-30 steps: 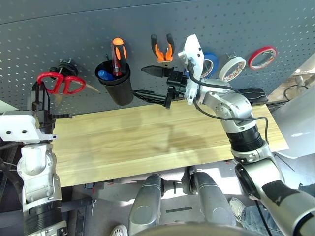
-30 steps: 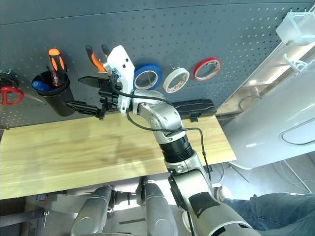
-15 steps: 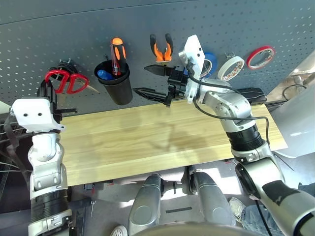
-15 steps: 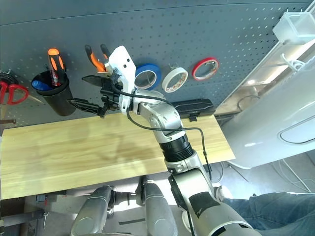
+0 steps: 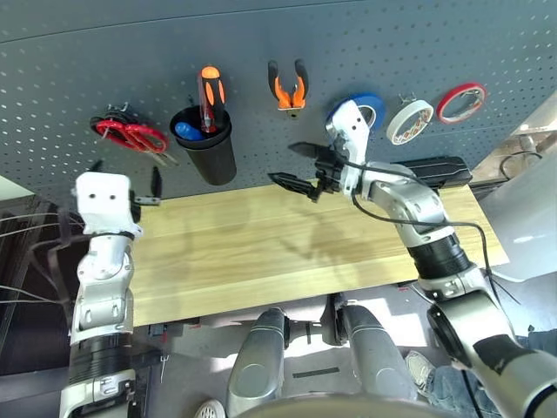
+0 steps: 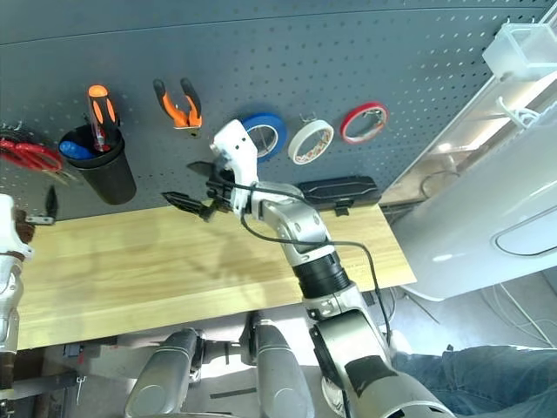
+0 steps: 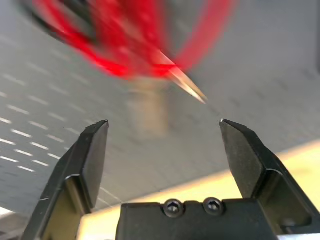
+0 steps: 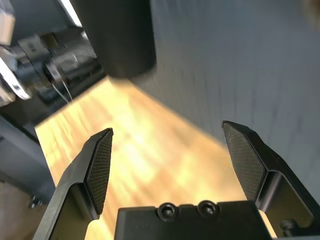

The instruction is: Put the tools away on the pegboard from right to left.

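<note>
Left eye view, clock directions taken from the black cup [image 5: 209,161] on the pegboard [image 5: 148,52]: we see our left gripper [image 5: 127,172] just below the red-handled scissors [image 5: 137,138], its fingers spread and released, nothing between them. Those scissors hang between nine and ten o'clock, partly over a dark round thing [image 5: 106,124].

Inside the cup we have the orange-and-black-handled screwdriver [image 5: 211,91], beside a red-handled screwdriver [image 5: 204,120] and something blue [image 5: 187,131]. The orange-and-black-handled pliers [image 5: 288,87] hang between one and two o'clock, and the whitish tape roll [image 5: 411,122] toward three, between the blue tape roll [image 5: 374,108] and red tape roll [image 5: 463,103].

Our right gripper [image 5: 282,162] is also wide apart and empty, near three o'clock; its white mount [image 5: 350,126] blocks part of the blue roll. Farther that way sits a black case [image 5: 439,171]; the wooden table [image 5: 218,252] lies toward six.
</note>
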